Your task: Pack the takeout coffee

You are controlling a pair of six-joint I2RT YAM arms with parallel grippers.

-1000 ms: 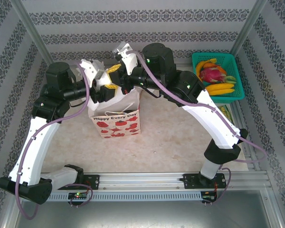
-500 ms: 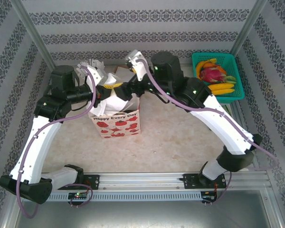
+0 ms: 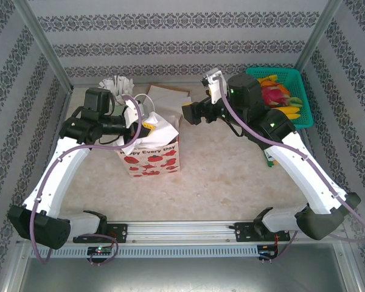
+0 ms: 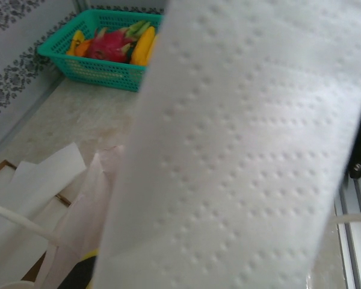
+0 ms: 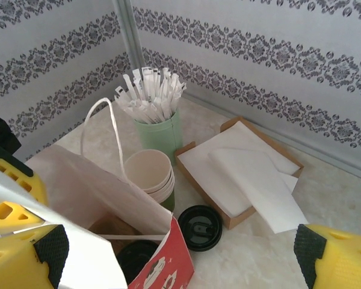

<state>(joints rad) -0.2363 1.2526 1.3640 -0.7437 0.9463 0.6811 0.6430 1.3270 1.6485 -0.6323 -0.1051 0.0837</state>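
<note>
The tabletop carries everything, and I take my bearings from the paper bag, which stands upright with its mouth open so that things can be dropped straight in. Well off to the bag's right, against the back wall, sits the teal basket of fruit, which is no part of this job. Just behind the bag lies the brown tray of flat napkins.

A napkin hangs over the bag's mouth. My left fingers are closed on it from either side, and I judge it is held there so it can go in on top.

My right fingers are spread wide with nothing between them. They hang above the bag's right edge and leave the opening free for the other arm.

Behind the bag's far wall stand the pale green cup of sticks and, nearer, the stack of cups, both upright.

The takeout coffee appears to be down inside the bag. I see a dark round top there and take it for the coffee's lid, though the cup body is hidden. A loose lid lies flat just outside the bag's right wall.
</note>
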